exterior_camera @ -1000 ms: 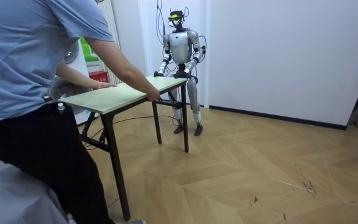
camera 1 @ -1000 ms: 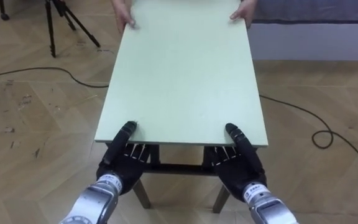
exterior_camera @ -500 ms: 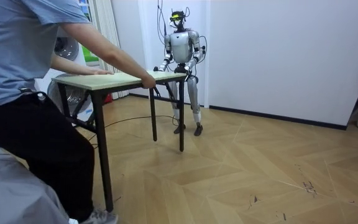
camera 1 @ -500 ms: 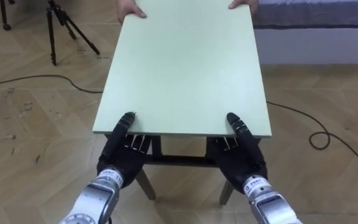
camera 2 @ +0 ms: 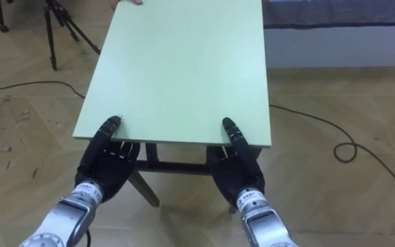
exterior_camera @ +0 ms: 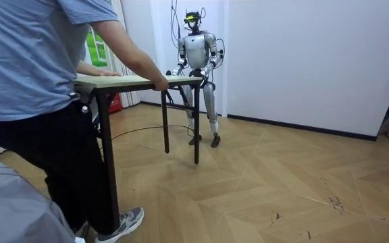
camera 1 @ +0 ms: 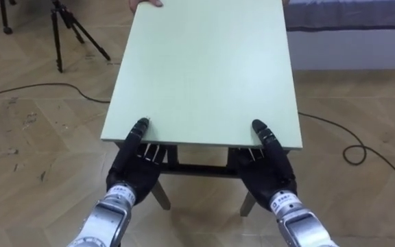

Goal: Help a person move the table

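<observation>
A pale green table (camera 1: 204, 68) on dark legs stretches away from me over the wood floor. My left hand (camera 1: 137, 168) and right hand (camera 1: 265, 171) grip its near edge at the two corners, each with the thumb on top and the fingers beneath the top. At the far end a person (exterior_camera: 39, 101) holds the table (exterior_camera: 134, 81) with both hands; one of them (exterior_camera: 159, 85) grips the corner. In the room view I stand upright at the table's far end near the white wall, and the top sits level.
A black tripod (camera 1: 67, 27) stands on the floor at the far left. Dark cables (camera 1: 46, 88) run over the parquet on both sides. A grey-topped white platform (camera 1: 348, 41) lies at the far right. Open floor spreads toward the room view's right.
The person has stepped back toward the room view's left and raised their end, so the tilted top is now level. Their hands have slid almost out at the eye view's top edge.
</observation>
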You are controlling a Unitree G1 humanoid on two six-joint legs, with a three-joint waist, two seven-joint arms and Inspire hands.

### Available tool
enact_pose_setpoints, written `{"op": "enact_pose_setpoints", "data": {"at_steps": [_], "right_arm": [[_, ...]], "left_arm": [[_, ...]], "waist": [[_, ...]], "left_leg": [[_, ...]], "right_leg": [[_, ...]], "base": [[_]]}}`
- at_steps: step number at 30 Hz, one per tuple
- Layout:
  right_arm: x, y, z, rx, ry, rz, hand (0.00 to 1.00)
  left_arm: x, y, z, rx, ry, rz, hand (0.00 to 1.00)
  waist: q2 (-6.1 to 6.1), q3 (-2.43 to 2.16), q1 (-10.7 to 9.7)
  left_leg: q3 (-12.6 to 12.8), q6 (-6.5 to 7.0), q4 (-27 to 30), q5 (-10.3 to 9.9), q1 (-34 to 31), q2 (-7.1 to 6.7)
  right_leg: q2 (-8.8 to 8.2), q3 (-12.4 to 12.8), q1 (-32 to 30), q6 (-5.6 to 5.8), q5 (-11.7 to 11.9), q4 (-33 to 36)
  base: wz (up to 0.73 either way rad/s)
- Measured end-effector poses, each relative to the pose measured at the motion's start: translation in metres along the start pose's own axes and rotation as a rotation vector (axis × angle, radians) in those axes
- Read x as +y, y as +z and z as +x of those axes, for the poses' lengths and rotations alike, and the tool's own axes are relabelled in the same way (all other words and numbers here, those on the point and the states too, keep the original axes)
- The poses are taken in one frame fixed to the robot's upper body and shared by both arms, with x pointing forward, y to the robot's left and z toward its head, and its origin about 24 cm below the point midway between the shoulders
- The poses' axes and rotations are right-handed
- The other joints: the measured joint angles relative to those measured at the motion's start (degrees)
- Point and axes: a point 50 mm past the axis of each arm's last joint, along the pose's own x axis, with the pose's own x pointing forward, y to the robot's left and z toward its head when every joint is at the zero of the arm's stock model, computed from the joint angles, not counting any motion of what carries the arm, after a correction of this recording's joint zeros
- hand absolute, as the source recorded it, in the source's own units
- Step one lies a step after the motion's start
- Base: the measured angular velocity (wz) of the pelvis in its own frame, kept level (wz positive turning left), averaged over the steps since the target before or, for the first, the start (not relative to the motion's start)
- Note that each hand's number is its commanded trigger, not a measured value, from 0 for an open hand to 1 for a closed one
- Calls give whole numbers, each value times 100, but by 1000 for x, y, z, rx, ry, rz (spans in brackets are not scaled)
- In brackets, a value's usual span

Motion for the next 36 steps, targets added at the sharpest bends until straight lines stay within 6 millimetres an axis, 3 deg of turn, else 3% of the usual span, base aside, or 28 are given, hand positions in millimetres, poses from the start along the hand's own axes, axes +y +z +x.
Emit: {"op": "enact_pose_setpoints", "data": {"at_steps": [10, 19, 25, 32, 36], "right_arm": [[10, -1, -24, -25, 49, 6, 100], [10, -4, -34, -62, 57, 24, 100], [4, -8, -45, -68, 49, 28, 100], [-5, -9, -52, -64, 30, 31, 100], [-8, -14, -56, -60, 33, 46, 100]], "left_arm": [[-7, -8, -26, -6, -65, -29, 100], [-10, -13, -35, -7, -88, -29, 100], [-4, -17, -44, -6, -82, -24, 100], [2, -20, -49, -1, -79, -12, 100], [4, -18, -51, -1, -86, -3, 100]], "waist": [[-54, -30, 30], [-83, -49, -6], [-137, -80, -7], [-181, -70, -13], [-249, -79, 24]], "left_leg": [[19, 0, -32, 0, -9, -1], [18, 0, 3, 0, -84, 1], [23, 0, 10, 0, -110, 1], [26, 0, 25, 0, -103, 7], [13, -14, 442, -9, -415, 3]], "right_leg": [[-6, -22, -11, 2, -1, 1], [-9, -48, -61, 6, 3, 26], [-8, -41, -118, 0, 7, 76], [8, 0, -133, -8, 26, 119], [19, 0, -304, -27, 27, 231]], "base": [[0], [2], [-1], [-1], [1]]}}
